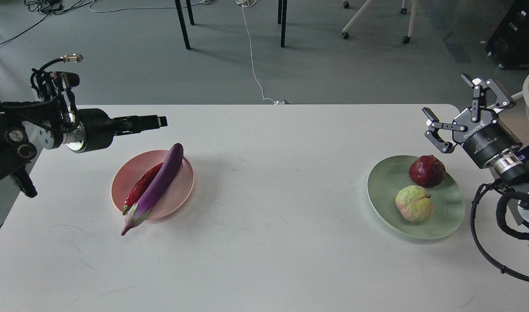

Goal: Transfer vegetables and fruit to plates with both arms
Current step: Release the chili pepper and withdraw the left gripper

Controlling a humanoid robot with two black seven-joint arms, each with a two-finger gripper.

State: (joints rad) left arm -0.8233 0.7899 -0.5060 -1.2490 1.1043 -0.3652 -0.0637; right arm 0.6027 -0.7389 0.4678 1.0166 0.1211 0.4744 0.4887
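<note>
Eggplant [157,184] on pink plate [130,177], right tool [461,110] spread wide, left tool [154,121] state unclear

There is a single view, taken from the robot's head, set above the near edge of the white counter [264,242] and tilted forward and down. It stands at middling range: the counter fills the lower two thirds, its far edge running across about a third of the way down, its far right corner rounded. Beyond lies grey floor [130,52] with a white cable [252,65], dark table legs [183,24] and wheeled chair feet [377,19] at the top. The left arm [52,130] enters from the left edge, the right arm [498,151] from the right edge, both reaching in over the counter's sides. No second view shares the scene.
</note>
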